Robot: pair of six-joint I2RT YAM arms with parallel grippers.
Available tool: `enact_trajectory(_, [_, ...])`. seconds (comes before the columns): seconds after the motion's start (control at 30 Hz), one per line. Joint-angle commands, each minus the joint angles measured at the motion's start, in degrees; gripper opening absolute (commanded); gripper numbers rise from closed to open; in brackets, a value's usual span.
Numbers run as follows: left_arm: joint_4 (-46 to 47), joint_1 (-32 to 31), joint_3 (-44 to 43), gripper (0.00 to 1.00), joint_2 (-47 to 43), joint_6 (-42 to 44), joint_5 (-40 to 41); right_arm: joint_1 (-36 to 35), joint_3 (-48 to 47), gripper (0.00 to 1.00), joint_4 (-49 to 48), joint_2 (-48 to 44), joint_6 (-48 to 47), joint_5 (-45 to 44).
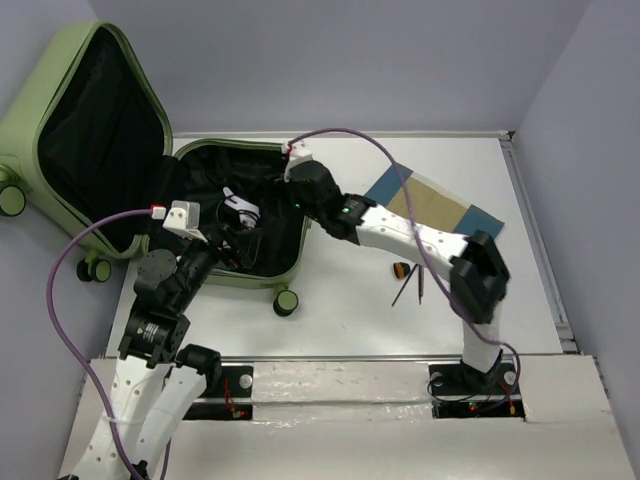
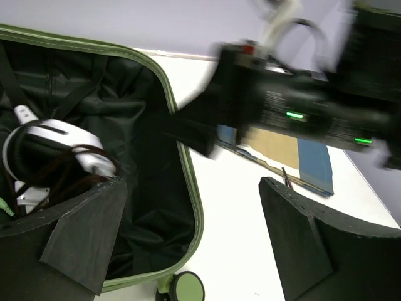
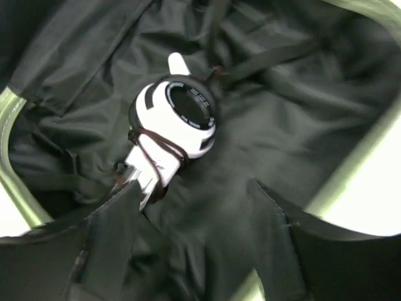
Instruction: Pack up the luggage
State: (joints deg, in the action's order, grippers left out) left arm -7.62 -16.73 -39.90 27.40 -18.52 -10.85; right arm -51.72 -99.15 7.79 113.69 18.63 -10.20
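Note:
The luggage [image 1: 60, 120], a light-green suitcase, lies open on the table with its lid raised at the left and its black lining showing. White headphones [image 1: 240, 210] with a brown cord wound round them rest on the lining [image 3: 282, 106]. My right gripper [image 3: 194, 187] hangs open over the inside of the case with nothing between its fingers, and the headphones [image 3: 178, 119] lie just beyond its left finger. My left gripper [image 2: 193, 182] stands wide open and empty above the case's green rim [image 2: 164, 81], near a wheel [image 2: 187, 288]. The headphones [image 2: 62, 141] show to its left.
A flat blue-and-tan folded item [image 1: 440, 210] lies on the table to the right of the case, partly under my right arm [image 2: 282, 106]. A small orange-and-black object [image 1: 400, 272] and thin dark sticks [image 1: 412, 290] lie in front of it. Walls close in the table's left, back and right.

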Motion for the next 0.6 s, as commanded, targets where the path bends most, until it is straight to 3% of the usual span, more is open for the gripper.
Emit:
enact_trajectory(0.0, [2.17,0.12,-2.2,0.99,-0.85,0.06,-0.4,-0.31,18.17,0.54,-0.77,-19.24,-2.9,-10.26])
enact_trajectory(0.07, [2.25,-0.05,-2.02,0.99,-1.21,0.07,-0.84,2.14,29.64,0.36,2.29,-26.8,0.33,-14.49])
enact_trajectory(0.1, [2.26,-0.06,-2.02,0.99,-1.29,0.07,-0.92,2.15,33.55,0.33,2.32,-26.85,0.35,-15.11])
enact_trajectory(0.3, [2.96,0.03,-1.76,0.99,-0.86,-0.02,-2.15,15.15,56.05,0.34,9.25,-44.68,9.49,-11.17])
enact_trajectory(0.33, [3.05,0.03,-1.76,0.99,-0.68,-0.02,-2.33,15.94,57.31,0.36,9.26,-46.78,9.4,-10.47])
enact_trajectory(0.43, [3.22,0.12,-1.67,0.99,-0.15,-0.02,-2.77,17.0,57.59,0.69,11.62,-44.54,9.4,-8.89])
enact_trajectory(0.57, [3.22,0.3,-1.5,0.99,-0.41,-0.02,-2.86,17.53,55.48,0.74,11.81,-40.23,8.09,-7.29])
